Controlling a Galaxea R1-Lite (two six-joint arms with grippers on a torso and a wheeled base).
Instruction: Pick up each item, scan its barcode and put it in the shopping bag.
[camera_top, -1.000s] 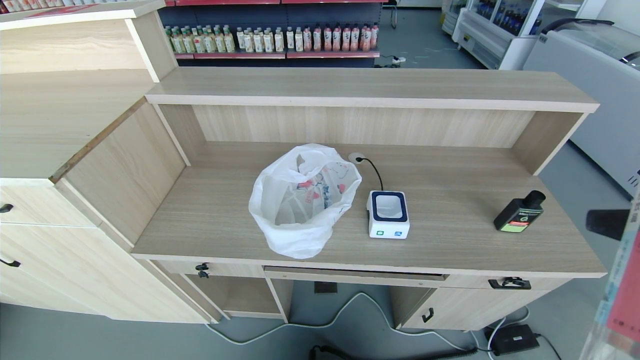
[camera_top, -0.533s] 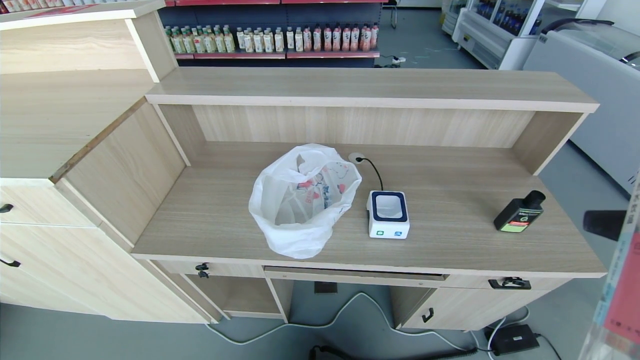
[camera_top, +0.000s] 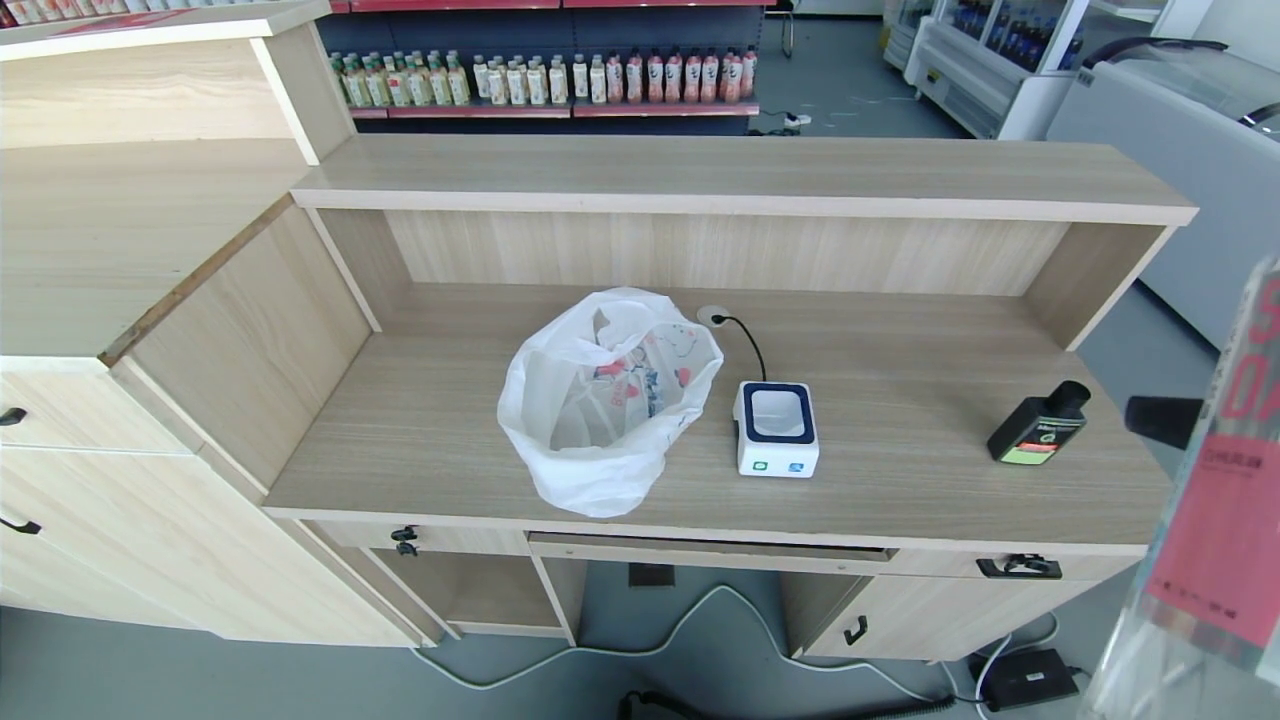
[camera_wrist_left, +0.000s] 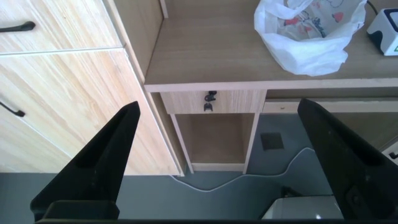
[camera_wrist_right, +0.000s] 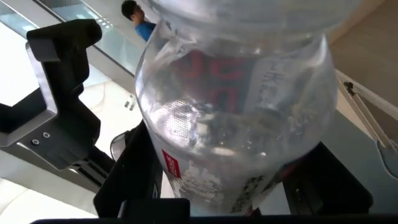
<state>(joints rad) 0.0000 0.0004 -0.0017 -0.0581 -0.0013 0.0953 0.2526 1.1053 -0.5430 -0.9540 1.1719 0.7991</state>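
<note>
A white plastic shopping bag (camera_top: 600, 400) stands open on the wooden counter (camera_top: 900, 500), with printed packaging showing inside. Right of it sits the white barcode scanner (camera_top: 777, 428), window facing up. A small black bottle (camera_top: 1038, 425) with a green and red label lies near the counter's right end. At the right edge of the head view, a clear bottle (camera_top: 1210, 520) with a red label is held up, in front of the counter's right corner. My right gripper (camera_wrist_right: 236, 180) is shut on it. My left gripper (camera_wrist_left: 217, 168) hangs open, low in front of the counter's left side.
The counter has a raised back shelf (camera_top: 740, 175) and a tall side cabinet (camera_top: 150, 250) to the left. Drawers with dark handles (camera_top: 1018, 567) run below the front edge. Cables (camera_top: 700, 620) lie on the floor. Store shelves with bottles (camera_top: 540, 80) stand behind.
The clear bottle in my right gripper has moved leftward, now covering the counter's right corner in the head view. Bag, scanner and black bottle have not moved.
</note>
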